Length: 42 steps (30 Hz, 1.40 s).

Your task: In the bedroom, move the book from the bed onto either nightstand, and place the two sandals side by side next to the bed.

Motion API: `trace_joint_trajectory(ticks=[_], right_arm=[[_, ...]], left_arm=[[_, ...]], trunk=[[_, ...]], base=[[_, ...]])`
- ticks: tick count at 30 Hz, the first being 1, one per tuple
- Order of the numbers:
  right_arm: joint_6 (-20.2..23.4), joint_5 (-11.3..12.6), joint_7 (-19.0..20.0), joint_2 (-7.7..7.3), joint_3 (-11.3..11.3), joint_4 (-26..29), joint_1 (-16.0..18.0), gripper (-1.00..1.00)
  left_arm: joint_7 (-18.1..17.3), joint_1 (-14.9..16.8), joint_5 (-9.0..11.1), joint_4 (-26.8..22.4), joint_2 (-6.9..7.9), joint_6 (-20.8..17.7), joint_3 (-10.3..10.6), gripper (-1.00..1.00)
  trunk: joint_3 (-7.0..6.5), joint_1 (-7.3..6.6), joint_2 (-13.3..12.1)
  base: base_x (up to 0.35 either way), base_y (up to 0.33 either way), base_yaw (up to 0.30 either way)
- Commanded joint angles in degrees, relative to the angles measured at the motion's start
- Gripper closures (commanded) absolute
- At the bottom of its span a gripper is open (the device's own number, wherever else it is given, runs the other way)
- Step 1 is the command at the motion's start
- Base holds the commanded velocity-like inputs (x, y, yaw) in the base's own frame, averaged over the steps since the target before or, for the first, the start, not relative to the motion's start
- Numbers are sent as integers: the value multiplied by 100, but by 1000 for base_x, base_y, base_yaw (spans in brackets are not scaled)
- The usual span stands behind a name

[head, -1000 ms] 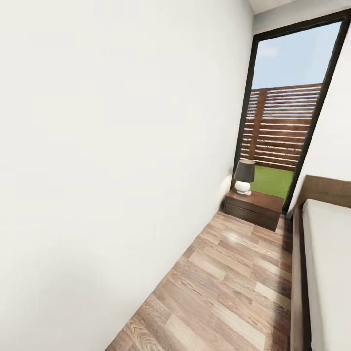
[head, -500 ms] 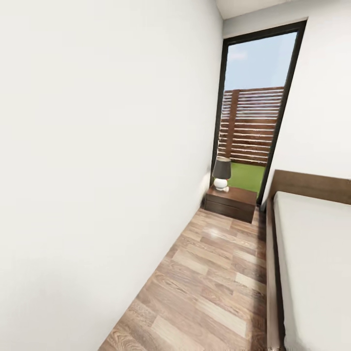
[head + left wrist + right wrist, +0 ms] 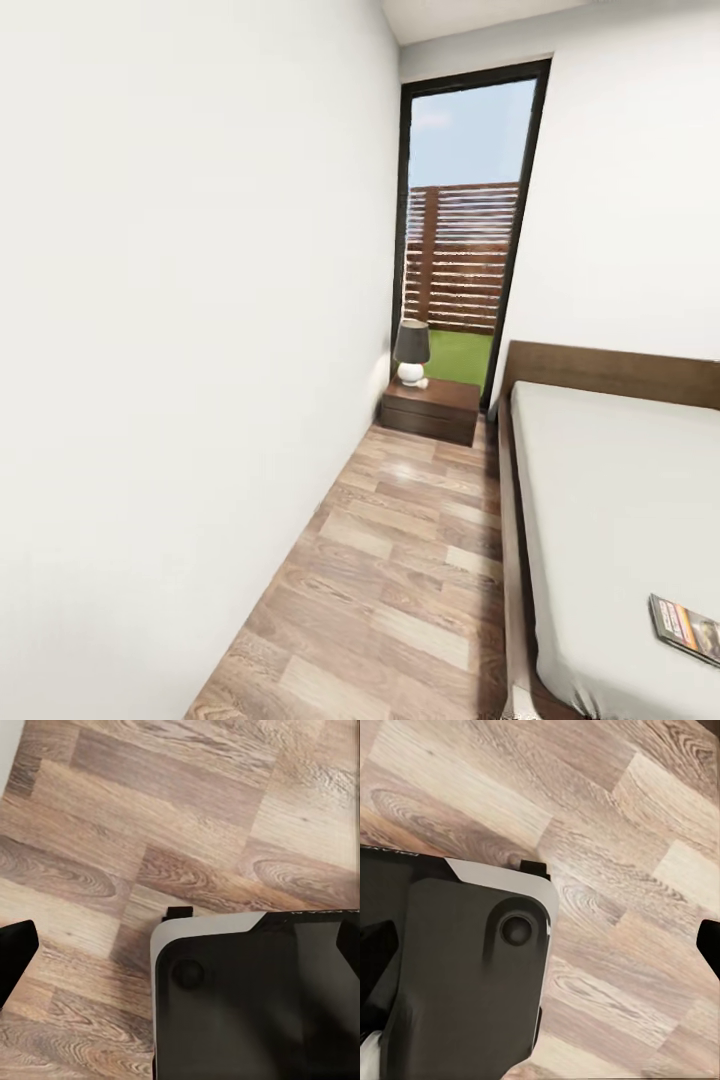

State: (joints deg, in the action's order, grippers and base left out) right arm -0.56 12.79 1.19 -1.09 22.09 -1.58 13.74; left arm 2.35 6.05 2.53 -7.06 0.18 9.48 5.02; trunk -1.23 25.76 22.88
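Both your wrist cameras look down past the robot's dark, white-edged base [image 3: 255, 997]. In the left wrist view your left hand [image 3: 180, 937] shows black fingertips [image 3: 15, 952] at opposite edges, spread wide with nothing between. Your right hand [image 3: 544, 949] is likewise spread, both fingertips [image 3: 709, 945] visible.

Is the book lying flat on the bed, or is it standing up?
Flat. The book lies cover up on the white mattress of the bed, near its foot end; the picture's right edge cuts part of it off.

Glossy wood-plank floor [image 3: 400, 580]; dark wooden nightstand [image 3: 432, 408].
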Motion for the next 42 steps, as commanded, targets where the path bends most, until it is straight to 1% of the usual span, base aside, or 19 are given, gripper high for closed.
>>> trace_joint_trajectory(ticks=[1, 7, 12, 17, 34, 42], right_arm=[[-6, 53, 12, 4, 49, -14, 6, -100], [-6, 38, 12, 8, 50, -17, 6, -100], [-6, 21, 13, 22, 50, -20, 6, -100], [-6, 17, 13, 26, 50, -21, 6, -100], [-6, 13, 11, 37, 57, -18, 6, -100], [-6, 18, 11, 33, 57, -14, 6, -100]], left_arm=[[25, 1, 29, 4, 3, 19, 48, -100], [26, 1, 28, 3, 1, 19, 49, -100], [25, 1, 36, 3, 5, 19, 46, -100], [25, 1, 34, 3, 2, 19, 44, -100], [27, 1, 20, 4, 0, 19, 44, -100], [28, 1, 16, 3, 0, 19, 46, -100]], trunk=[[2, 2, 4], [2, 2, 4], [2, 2, 4], [2, 2, 4], [2, 2, 4], [2, 2, 4]], base=[[0, 0, -293], [0, 0, -219], [24, 23, -70], [149, 124, -25], [278, 210, -3], [332, 74, -16]])
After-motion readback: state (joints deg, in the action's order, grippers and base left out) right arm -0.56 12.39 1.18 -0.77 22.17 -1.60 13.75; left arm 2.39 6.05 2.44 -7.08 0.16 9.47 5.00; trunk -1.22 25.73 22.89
